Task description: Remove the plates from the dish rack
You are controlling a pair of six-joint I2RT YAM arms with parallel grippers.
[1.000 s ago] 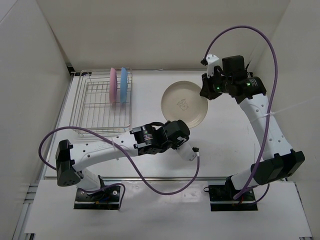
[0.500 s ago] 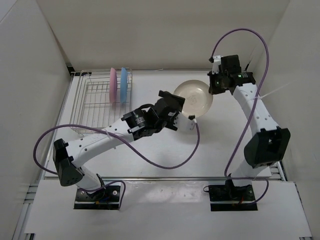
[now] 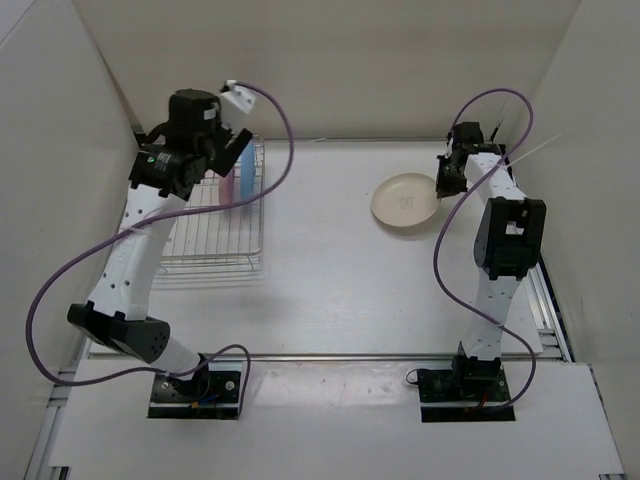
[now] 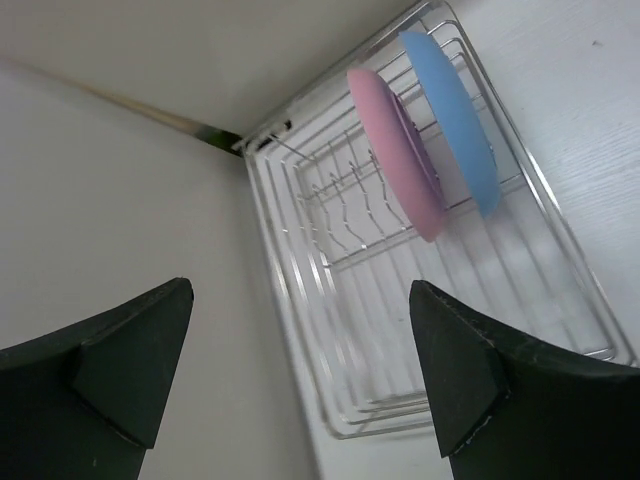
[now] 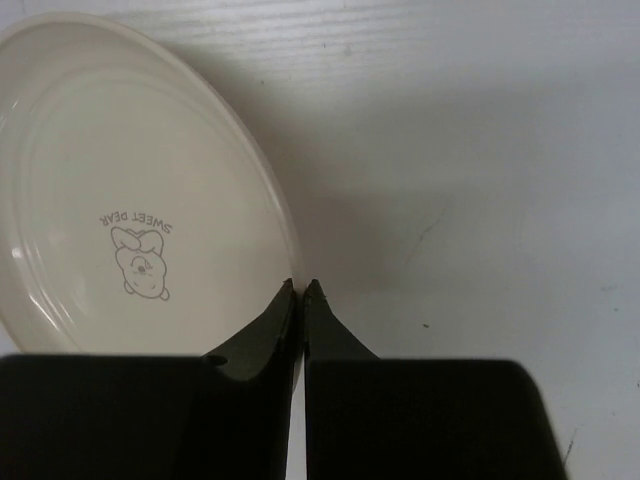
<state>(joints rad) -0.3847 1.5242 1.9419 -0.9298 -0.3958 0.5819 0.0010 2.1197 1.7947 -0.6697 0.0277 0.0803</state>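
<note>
Left gripper: spread wide, empty, above the dish rack.
Pink plate: we find it edge-up in the rack, ahead.
Right gripper: closed, far from rack.

A white, faintly grained worktop is boxed in by plain white panels: a far wall, a left wall and a right wall. A metal rail runs along its near edge. The light is soft and even, with pale shadows.
</note>
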